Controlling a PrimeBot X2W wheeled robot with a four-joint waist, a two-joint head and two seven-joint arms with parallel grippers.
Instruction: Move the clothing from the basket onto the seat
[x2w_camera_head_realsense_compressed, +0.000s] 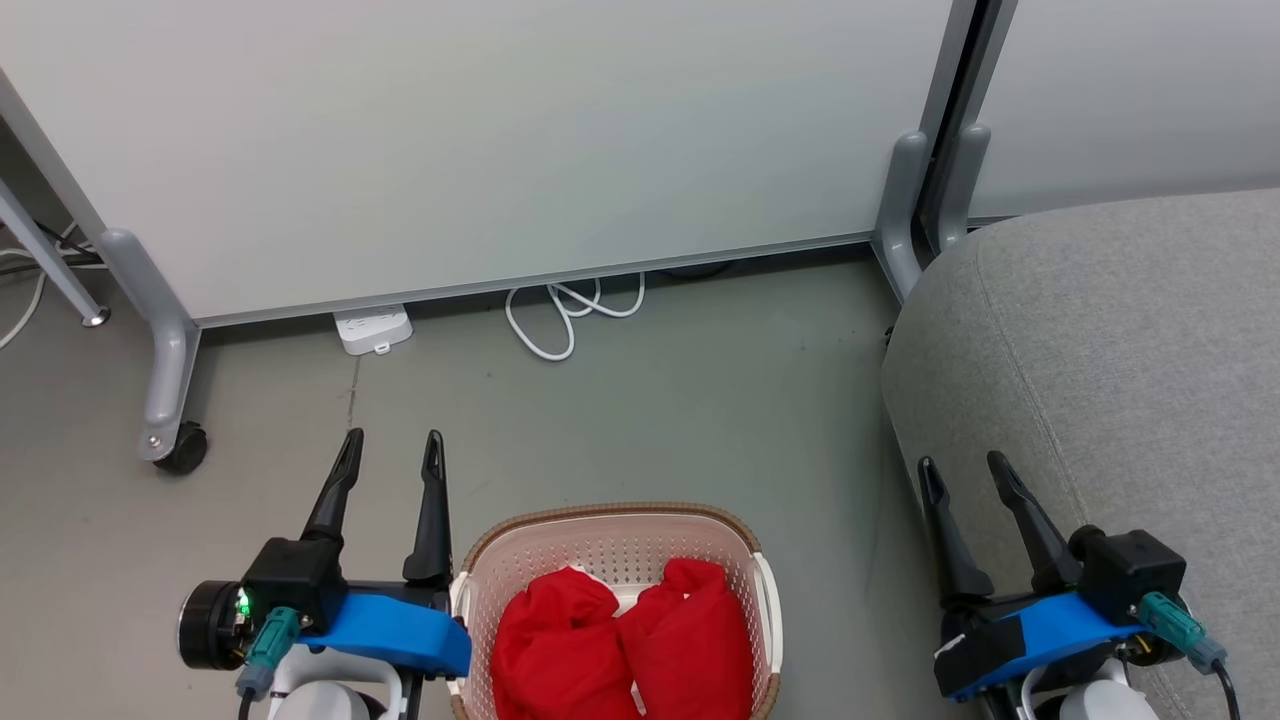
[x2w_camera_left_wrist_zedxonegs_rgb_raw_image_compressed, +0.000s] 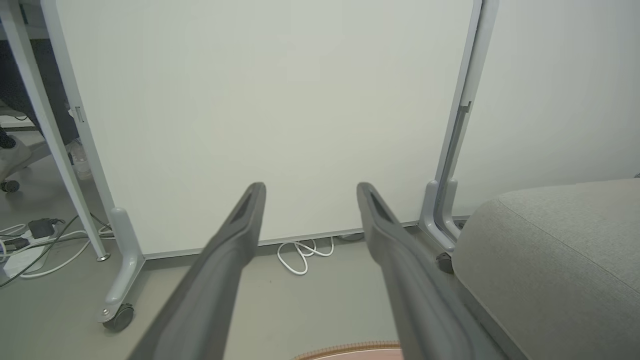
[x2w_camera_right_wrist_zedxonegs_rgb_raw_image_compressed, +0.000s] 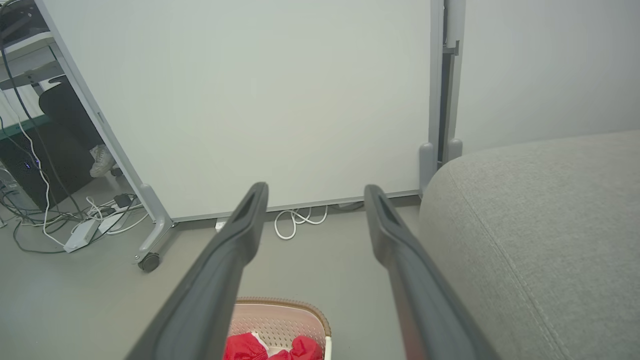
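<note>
Two bunched bright red pieces of clothing (x2w_camera_head_realsense_compressed: 620, 645) lie side by side in the cream perforated basket (x2w_camera_head_realsense_compressed: 610, 540) on the floor at the bottom centre of the head view. The right wrist view catches the clothing (x2w_camera_right_wrist_zedxonegs_rgb_raw_image_compressed: 272, 347) and the basket (x2w_camera_right_wrist_zedxonegs_rgb_raw_image_compressed: 280, 315) at its bottom edge. The big grey seat (x2w_camera_head_realsense_compressed: 1130, 370) fills the right side. My left gripper (x2w_camera_head_realsense_compressed: 392, 445) is open, just left of the basket and above the floor. My right gripper (x2w_camera_head_realsense_compressed: 965, 465) is open at the seat's front-left edge. Both hold nothing.
A white partition panel (x2w_camera_head_realsense_compressed: 480, 140) on grey legs with a castor (x2w_camera_head_realsense_compressed: 183, 447) stands behind the floor. A white power strip (x2w_camera_head_realsense_compressed: 373, 328) and a coiled white cable (x2w_camera_head_realsense_compressed: 570, 310) lie at its base. More cables and a person's shoe (x2w_camera_right_wrist_zedxonegs_rgb_raw_image_compressed: 101, 159) lie at far left.
</note>
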